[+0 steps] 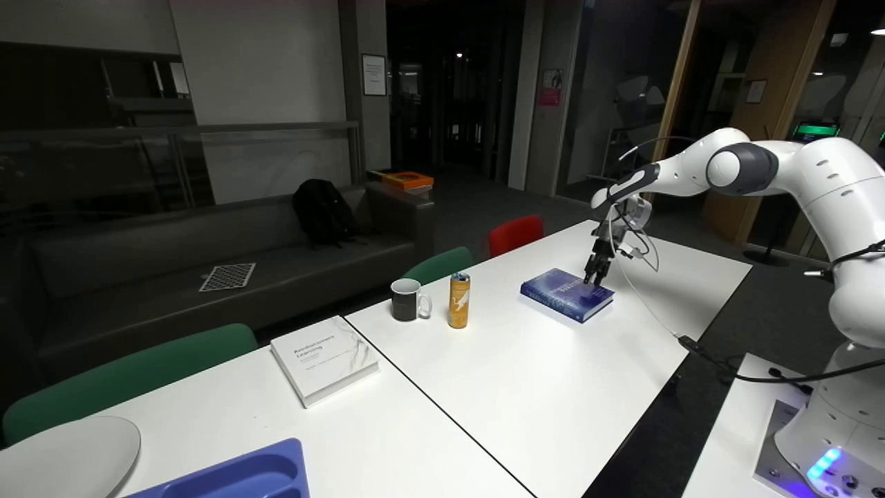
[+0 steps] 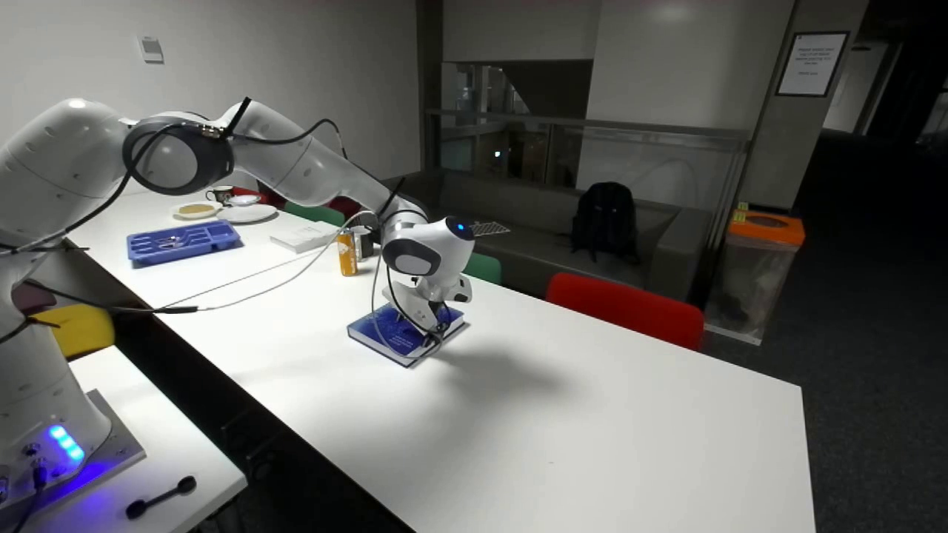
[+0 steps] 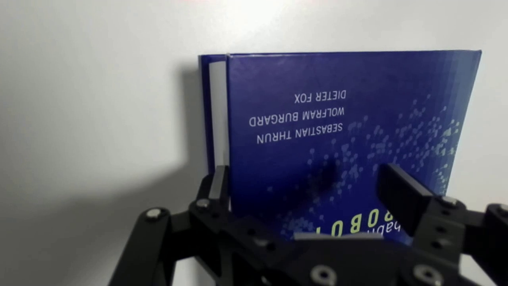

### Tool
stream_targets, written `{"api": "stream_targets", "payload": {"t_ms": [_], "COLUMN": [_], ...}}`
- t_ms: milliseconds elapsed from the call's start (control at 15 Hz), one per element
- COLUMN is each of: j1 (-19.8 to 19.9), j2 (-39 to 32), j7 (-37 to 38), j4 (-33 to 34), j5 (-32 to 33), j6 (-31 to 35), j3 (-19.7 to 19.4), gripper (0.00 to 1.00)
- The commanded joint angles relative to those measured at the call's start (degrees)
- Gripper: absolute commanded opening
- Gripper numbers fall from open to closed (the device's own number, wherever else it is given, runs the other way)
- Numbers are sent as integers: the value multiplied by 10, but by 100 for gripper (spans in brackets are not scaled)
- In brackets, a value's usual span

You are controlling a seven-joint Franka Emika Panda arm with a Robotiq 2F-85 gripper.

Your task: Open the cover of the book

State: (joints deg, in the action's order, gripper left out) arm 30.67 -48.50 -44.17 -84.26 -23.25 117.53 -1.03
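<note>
The thick blue book (image 1: 563, 294) lies flat on the white table, its cover (image 3: 289, 79) down over the pages in the wrist view. White page edges (image 3: 218, 107) show along its left side there. My gripper (image 3: 304, 168) is open over the book, fingers spread wide with the cover's face between them. Its left finger (image 3: 218, 184) overlaps the page-edge side, close by the cover's rim; whether it touches cannot be told. The right finger (image 3: 405, 194) stands over the cover. In an exterior view the gripper (image 1: 594, 279) points down at the book's near-right part.
An orange can (image 1: 458, 301) and a dark mug (image 1: 405, 303) stand beyond the book. Further along lie a white book (image 1: 325, 360), a blue tray (image 2: 183, 243) and a white plate (image 1: 69, 453). A loose cable (image 2: 281, 285) hangs from the arm across the table.
</note>
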Motion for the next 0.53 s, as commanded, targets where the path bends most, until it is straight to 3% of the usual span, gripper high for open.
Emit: {"api": "stream_targets", "payload": {"t_ms": [0, 467], "j1": [4, 14], "j2": [13, 13], "j7": [36, 110], "j4": [0, 24], "j5": [-7, -23], "j6": [-34, -118], "j3": [3, 7], "gripper": [100, 100]}}
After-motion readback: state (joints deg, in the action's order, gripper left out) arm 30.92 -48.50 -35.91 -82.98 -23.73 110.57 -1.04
